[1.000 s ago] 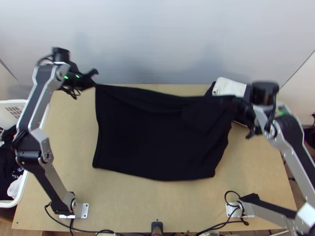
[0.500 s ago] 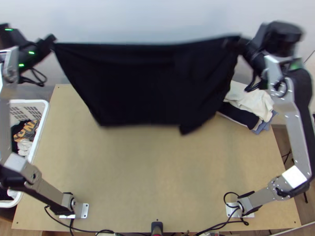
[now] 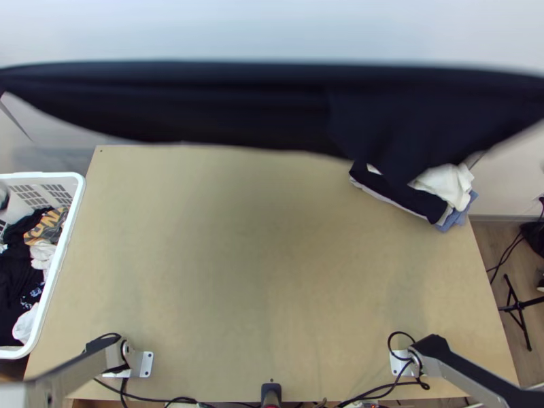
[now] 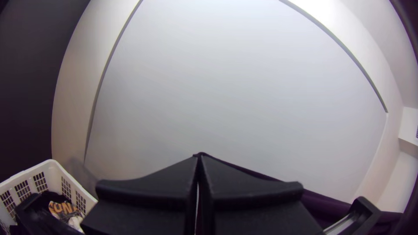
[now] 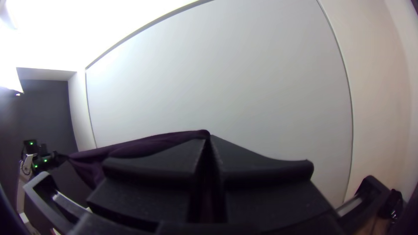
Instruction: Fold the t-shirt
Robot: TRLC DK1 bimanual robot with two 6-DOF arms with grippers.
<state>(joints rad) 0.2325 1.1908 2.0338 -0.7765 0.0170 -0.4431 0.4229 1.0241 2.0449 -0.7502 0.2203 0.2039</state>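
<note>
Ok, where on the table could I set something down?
The table's broad middle is bare wood, bordered by the white basket, the folded pile and the arm bases. It's crowded at far right, where the raised black shirt partly covers the pile in view, and along the near edge, among cables.

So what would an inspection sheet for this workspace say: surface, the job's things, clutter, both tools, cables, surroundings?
Surface: light wooden table
Job's things: black t-shirt, stretched out between both tools, raised at the table's far side
Clutter: pile of dark, white and blue cloth at the far right; white basket with clothes, left of the table
Left tool: shut on the shirt
Right tool: shut on the shirt
Cables: black, around both arm bases
Surroundings: pale wall behind; wooden floor at right
</note>
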